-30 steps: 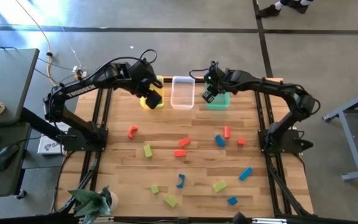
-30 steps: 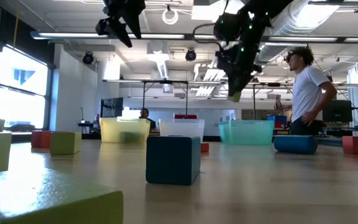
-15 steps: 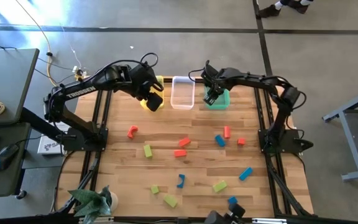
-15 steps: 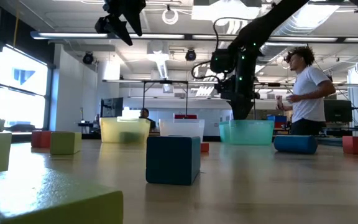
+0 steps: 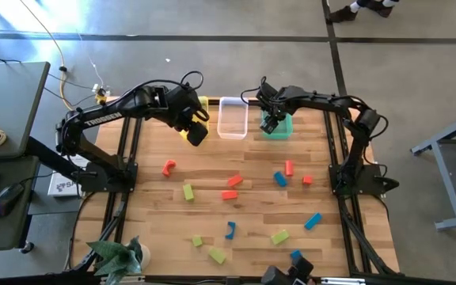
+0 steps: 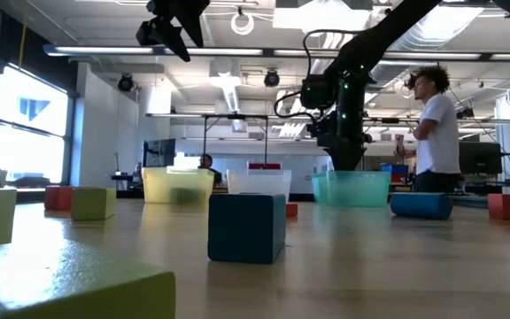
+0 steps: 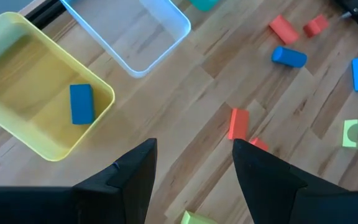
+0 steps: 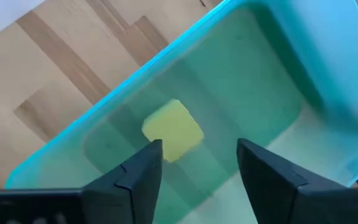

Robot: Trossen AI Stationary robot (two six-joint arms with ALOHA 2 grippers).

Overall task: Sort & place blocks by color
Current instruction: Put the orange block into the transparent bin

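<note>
Blocks in blue, red-orange and yellow-green lie scattered over the near half of the table, among them a red arch point(image 5: 169, 167) and a blue arch point(image 5: 230, 229). My left gripper point(image 7: 194, 168) hangs open and empty high over the table beside the yellow bin point(image 7: 17, 74), where one blue block point(image 7: 81, 103) lies. My right gripper point(image 8: 197, 168) is open just above the teal bin point(image 8: 272, 81). A yellow-green block point(image 8: 173, 130) lies on that bin's floor, below the fingers and apart from them.
A clear bin point(image 5: 233, 119) stands between the yellow and teal bins point(image 5: 280, 131) along the far edge. A potted plant point(image 5: 117, 253) sits at the near left corner. A person point(image 6: 434, 124) stands in the room behind the table.
My right gripper has come down from high above the table to just over the teal bin, and the arm's elbow has swung in toward the table. The blocks on the table have stayed where they were.
</note>
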